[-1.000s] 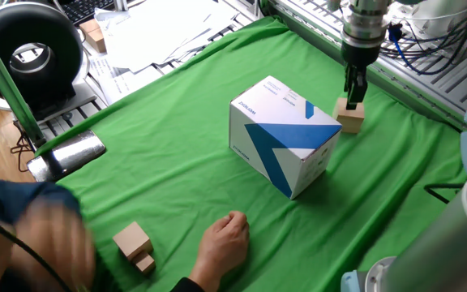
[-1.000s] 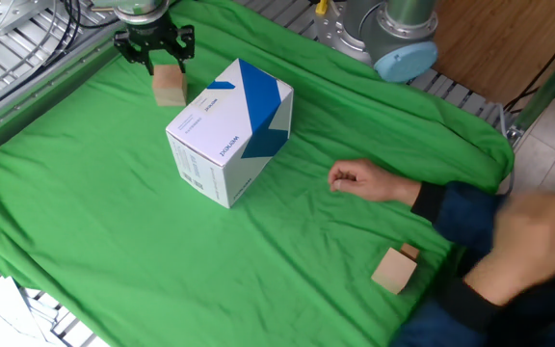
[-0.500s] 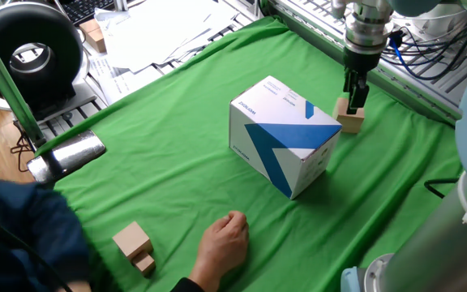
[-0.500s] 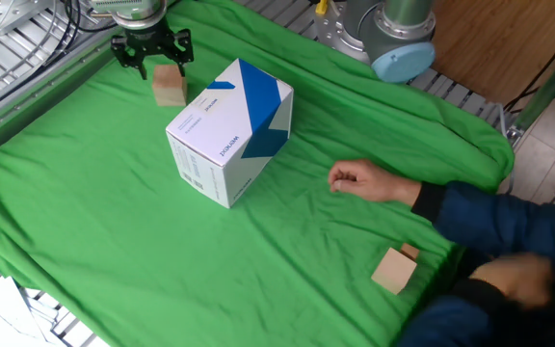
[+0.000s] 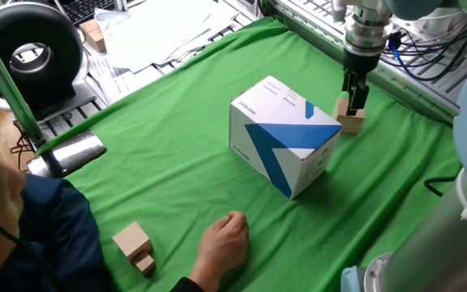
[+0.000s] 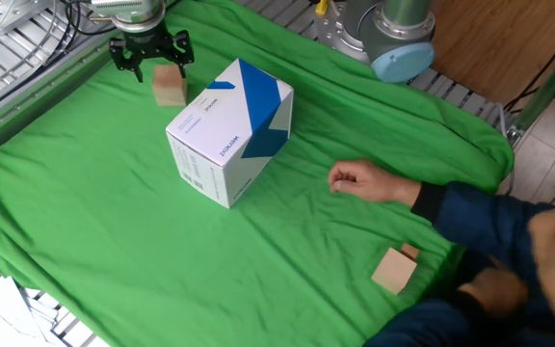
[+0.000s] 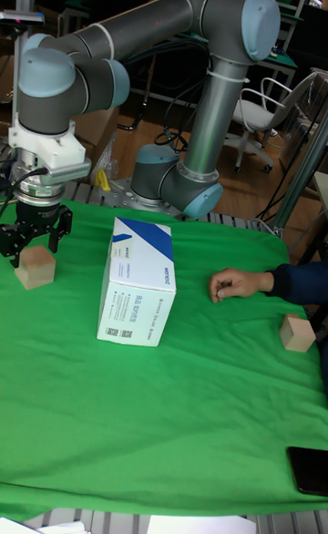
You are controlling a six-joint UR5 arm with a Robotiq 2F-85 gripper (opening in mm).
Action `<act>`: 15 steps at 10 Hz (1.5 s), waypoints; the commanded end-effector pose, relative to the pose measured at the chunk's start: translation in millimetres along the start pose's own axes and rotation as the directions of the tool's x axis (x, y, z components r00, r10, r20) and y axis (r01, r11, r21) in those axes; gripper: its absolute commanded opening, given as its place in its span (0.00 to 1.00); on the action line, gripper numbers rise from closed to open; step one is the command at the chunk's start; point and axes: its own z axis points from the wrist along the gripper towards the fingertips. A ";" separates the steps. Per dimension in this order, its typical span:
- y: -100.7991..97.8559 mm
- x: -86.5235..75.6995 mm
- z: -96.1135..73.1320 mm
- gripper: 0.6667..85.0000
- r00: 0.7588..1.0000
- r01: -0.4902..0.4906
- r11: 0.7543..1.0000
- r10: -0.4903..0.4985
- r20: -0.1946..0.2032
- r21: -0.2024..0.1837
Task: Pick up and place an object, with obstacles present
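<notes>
The object, a small light-tan wooden cube (image 5: 350, 122) (image 6: 170, 89) (image 7: 36, 270), rests on the green cloth at the far side of the table. My gripper (image 5: 355, 101) (image 6: 152, 60) (image 7: 35, 241) hangs just over it, open, its fingers spread to either side of the cube's top and holding nothing. The obstacle, a large white cardboard box with blue angular shapes (image 5: 286, 134) (image 6: 229, 130) (image 7: 137, 283), stands right beside the cube toward the table's middle.
A person's hand (image 5: 224, 243) (image 6: 355, 179) (image 7: 228, 285) lies on the cloth near the box. A tan block joined with a smaller block (image 5: 134, 246) (image 6: 394, 268) (image 7: 297, 333) sits close to the person. A dark phone (image 7: 310, 470) lies at the cloth's edge.
My gripper has shifted only slightly over the cube, staying open. The cube and box have not moved. The person's body and arm moved at the table's edge.
</notes>
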 end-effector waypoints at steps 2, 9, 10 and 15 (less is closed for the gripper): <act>0.0 0.0 4.6 0.90 1.000 -0.011 1.000 0.011 0.008 -0.001; 1.9 12.2 12.7 0.83 0.999 -0.030 1.000 0.030 -0.028 0.007; 1.2 9.0 13.6 0.71 0.999 -0.050 0.999 0.050 -0.021 0.011; 10.8 -5.3 -18.9 0.01 0.984 -0.181 0.983 0.180 -0.011 -0.015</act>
